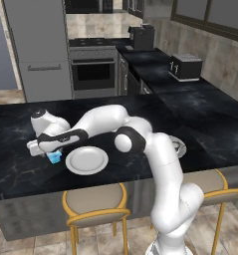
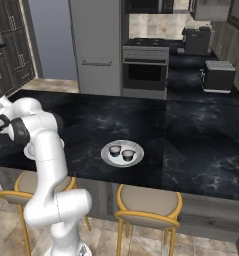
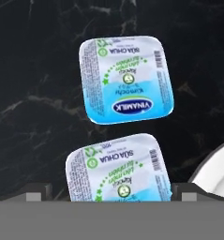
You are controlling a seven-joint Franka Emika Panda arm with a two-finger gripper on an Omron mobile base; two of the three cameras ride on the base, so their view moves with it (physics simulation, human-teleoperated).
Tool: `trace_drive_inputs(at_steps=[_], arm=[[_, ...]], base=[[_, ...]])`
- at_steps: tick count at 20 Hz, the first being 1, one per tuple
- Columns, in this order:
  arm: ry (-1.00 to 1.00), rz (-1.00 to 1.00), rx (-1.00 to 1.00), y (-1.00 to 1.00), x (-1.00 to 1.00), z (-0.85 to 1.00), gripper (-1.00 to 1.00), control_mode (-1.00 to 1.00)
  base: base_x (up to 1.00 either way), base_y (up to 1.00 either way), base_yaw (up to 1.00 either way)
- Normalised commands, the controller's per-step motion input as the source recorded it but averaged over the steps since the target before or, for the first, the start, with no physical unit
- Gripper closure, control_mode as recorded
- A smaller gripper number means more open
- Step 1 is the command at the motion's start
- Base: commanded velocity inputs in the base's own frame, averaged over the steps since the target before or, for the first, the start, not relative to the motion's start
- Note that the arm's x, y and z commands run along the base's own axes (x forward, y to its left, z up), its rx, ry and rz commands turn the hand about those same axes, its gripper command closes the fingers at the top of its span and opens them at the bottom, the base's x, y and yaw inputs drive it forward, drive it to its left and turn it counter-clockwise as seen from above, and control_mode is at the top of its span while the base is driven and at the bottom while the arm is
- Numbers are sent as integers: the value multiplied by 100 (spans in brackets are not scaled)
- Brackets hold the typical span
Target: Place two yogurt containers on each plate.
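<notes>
End effector open, jaws spread wide, hovering over the black desk with nothing gripped. Directly below and between the fingertips: the near blue cup, lid up, squarish, so no real long axis; flat sides roughly facing each finger, turned slightly askew. Just ahead of the end effector, beyond that cup: the second blue cup, apart from the first by a narrow strip of desk, likewise a little rotated. Off to one side of the end effector, just beside the near cup: the rim of an empty plate, seen in the left base view as the bare plate next to the hand. Well away on the arm's far side: the other plate, already carrying both dark cups. Likely next: straight descent onto the near cup, closing across its flat sides, then a short carry sideways to the empty plate.
</notes>
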Motion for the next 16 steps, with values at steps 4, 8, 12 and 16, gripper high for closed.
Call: trace_drive_inputs(at_steps=[4,8,12,16], arm=[[0,0,0,0,2,-20,-100,-100],[0,1,0,0,5,-17,-100,-100],[0,2,0,0,10,-8,-100,-100],[0,3,0,0,6,-7,-100,-100]], base=[[0,0,0],[0,0,0],[0,0,0],[0,0,0]])
